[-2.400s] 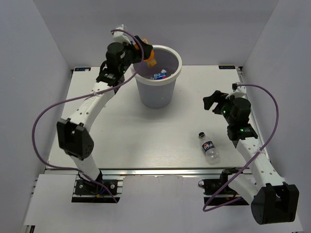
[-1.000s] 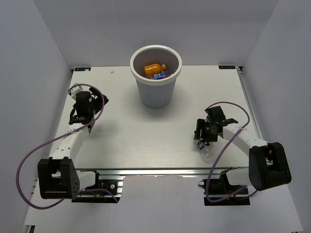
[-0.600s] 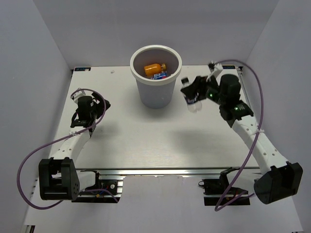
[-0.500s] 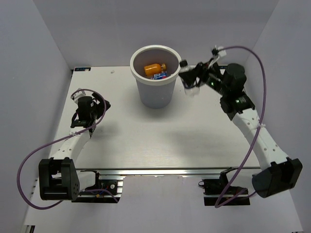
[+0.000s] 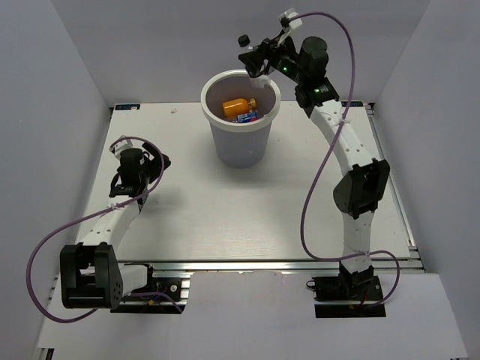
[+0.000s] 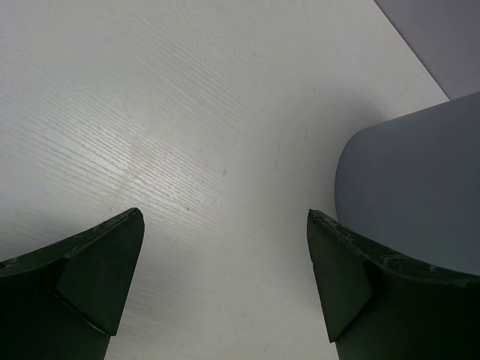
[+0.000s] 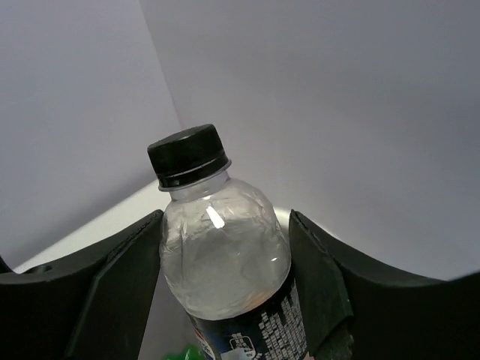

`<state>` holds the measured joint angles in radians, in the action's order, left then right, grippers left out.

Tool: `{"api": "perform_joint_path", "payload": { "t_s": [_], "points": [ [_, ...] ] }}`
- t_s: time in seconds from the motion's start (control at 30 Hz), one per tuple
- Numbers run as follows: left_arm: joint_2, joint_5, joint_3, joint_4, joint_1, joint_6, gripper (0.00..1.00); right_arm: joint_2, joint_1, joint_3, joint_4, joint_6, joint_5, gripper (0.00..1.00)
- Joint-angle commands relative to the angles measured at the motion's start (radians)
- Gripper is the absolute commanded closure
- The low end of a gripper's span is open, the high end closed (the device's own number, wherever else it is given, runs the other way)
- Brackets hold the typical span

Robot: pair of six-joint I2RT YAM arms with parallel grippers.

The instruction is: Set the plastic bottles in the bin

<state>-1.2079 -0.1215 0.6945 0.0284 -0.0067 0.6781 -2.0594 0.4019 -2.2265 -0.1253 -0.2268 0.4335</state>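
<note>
Two arms rise from the near edge of the table (image 5: 225,217), and they are doing very different things. On the left side, the left arm (image 5: 112,217) lies folded low, its wrist close above the table surface and well apart from the bin (image 5: 241,150). The left jaws are spread wide with nothing between them; in the left wrist view only bare white table shows in the gap, and the grey wall of the bin (image 6: 420,180) curves in at the right edge.

Near the far middle of the table stands the bin, upright. Two bottles can be made out inside it from above: the orange bottle (image 5: 238,105) lying on its side, and just beside it, nearer the camera, a blue-labelled bottle (image 5: 246,117). What else lies below them cannot be told.

Above the far right part of the bin's rim, the right jaws pinch a clear bottle (image 7: 225,255) by its body, one jaw on each side of it. Its black cap (image 7: 186,154) points away from the wrist, and a dark label with white print wraps the lower part. In the top view the cap (image 5: 244,40) sticks out to the left, beyond the far rim. A scrap of green (image 7: 184,351) shows at the bottom edge of the right wrist view, too little to name.

On the right side, the right arm (image 5: 341,142) stretches tall from its base, reaching up and leftward to the bin.
</note>
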Motion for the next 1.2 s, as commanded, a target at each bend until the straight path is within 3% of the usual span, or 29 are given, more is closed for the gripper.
{"api": "perform_joint_path", "payload": {
  "t_s": [0.0, 0.07, 0.3, 0.4, 0.57, 0.7, 0.87, 1.0, 1.17],
  "points": [
    [0.03, -0.007, -0.012, -0.005, 0.005, -0.015, 0.02, 0.005, 0.008, -0.052, 0.044, 0.0, 0.012, 0.29],
    [0.036, -0.017, -0.012, -0.001, 0.005, -0.015, 0.02, 0.036, 0.008, -0.016, 0.035, -0.002, -0.032, 0.11],
    [0.044, -0.043, 0.003, 0.021, 0.005, -0.015, 0.02, 0.119, 0.006, 0.007, 0.148, 0.055, -0.102, 0.1],
    [0.06, -0.069, 0.005, 0.031, 0.005, -0.02, 0.02, 0.244, -0.02, 0.103, 0.19, 0.073, -0.174, 0.11],
    [0.087, -0.089, -0.007, 0.033, 0.005, -0.022, 0.02, 0.516, -0.164, 0.604, 0.098, 0.006, -0.205, 0.11],
    [0.091, -0.093, -0.01, 0.041, 0.037, -0.023, 0.02, 0.814, -0.227, 1.032, 0.032, -0.029, -0.424, 0.11],
    [0.105, -0.073, -0.03, 0.024, 0.037, -0.017, 0.02, 0.998, -0.259, 1.529, -0.109, -0.092, -0.581, 0.11],
    [0.108, -0.056, -0.03, 0.027, 0.037, -0.017, 0.02, 1.013, -0.282, 1.614, -0.106, -0.181, -0.728, 0.11],
    [0.123, -0.044, -0.041, 0.024, 0.037, -0.008, 0.02, 1.015, -0.284, 1.619, -0.158, -0.201, -0.682, 0.11]
  ]
}}
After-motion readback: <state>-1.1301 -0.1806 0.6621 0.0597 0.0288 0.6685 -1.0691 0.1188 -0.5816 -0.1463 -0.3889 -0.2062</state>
